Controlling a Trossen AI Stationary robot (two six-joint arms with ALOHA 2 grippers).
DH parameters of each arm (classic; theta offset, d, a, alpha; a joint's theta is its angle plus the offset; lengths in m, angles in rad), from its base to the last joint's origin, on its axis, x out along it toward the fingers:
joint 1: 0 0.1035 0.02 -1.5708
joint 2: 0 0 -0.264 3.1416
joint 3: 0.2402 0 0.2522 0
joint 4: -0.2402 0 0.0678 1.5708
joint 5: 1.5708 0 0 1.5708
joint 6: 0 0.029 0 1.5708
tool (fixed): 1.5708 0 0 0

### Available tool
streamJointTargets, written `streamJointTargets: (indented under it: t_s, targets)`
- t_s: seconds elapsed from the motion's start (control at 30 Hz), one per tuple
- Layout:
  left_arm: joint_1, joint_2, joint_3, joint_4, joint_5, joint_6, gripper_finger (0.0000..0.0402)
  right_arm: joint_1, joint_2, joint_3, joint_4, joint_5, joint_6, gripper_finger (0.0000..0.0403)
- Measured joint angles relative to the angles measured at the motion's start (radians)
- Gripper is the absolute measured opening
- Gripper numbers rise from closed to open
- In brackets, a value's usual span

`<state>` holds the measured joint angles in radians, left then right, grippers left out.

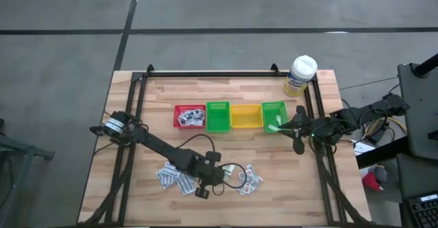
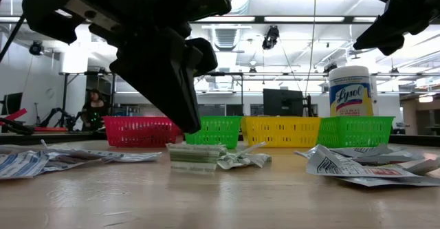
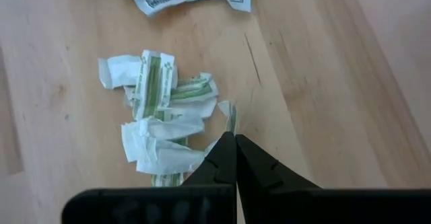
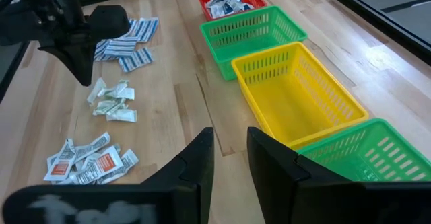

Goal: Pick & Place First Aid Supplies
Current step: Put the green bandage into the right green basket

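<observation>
- High view, leftmost: the blue-print packets (image 1: 171,178) lie in a loose heap on the table (image 1: 137,207), just left of the left claw (image 1: 217,175).
- Next comes the left claw itself, low over the front middle of the table. Its fingers are clenched tip to tip, and the left wrist view shows nothing between them.
- The green-print packets (image 3: 161,116) lie bunched just beyond that claw's tips, slightly to one side. The clearest strip (image 3: 153,83) runs roughly along the claw's pointing direction, so a grasp across its short width looks natural once the fingers part.
- Further right, the grey-print packets (image 1: 250,180) sit near the same claw.
- All three heaps are far closer to the left arm, so I judge the next pick to be its job.
- Behind the heaps stand the red bin (image 1: 189,116), already holding packets, two green bins (image 1: 217,116) and a yellow bin (image 1: 246,116).
- Rightmost, the right claw (image 1: 282,124) hovers at the far green bin (image 1: 274,116), part open. A white packet appears at its tips, though I cannot tell if it is gripped.
</observation>
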<state>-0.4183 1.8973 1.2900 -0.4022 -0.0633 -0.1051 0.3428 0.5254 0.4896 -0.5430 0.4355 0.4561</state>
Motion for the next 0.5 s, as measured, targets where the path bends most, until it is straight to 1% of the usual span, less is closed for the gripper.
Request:
streamJointTargets:
  t_s: [0.13, 0.27, 0.5]
  targets:
    - [0.0, 0.0, 0.0, -0.013, 0.014, -0.001, 0.0, 0.0, 0.0, 0.0, 0.0, 0.0, 0.0, 0.0086]
    - [0.0, 0.0, -0.001, -0.025, -0.007, -0.001, 0.0, 0.0, 0.0, 0.0, 0.0, 0.0, 0.0, 0.0078]
    - [0.002, -0.003, 0.001, -0.024, -0.011, -0.001, 0.0, 0.0, 0.0, 0.0, 0.0, 0.0, 0.0, 0.0068]
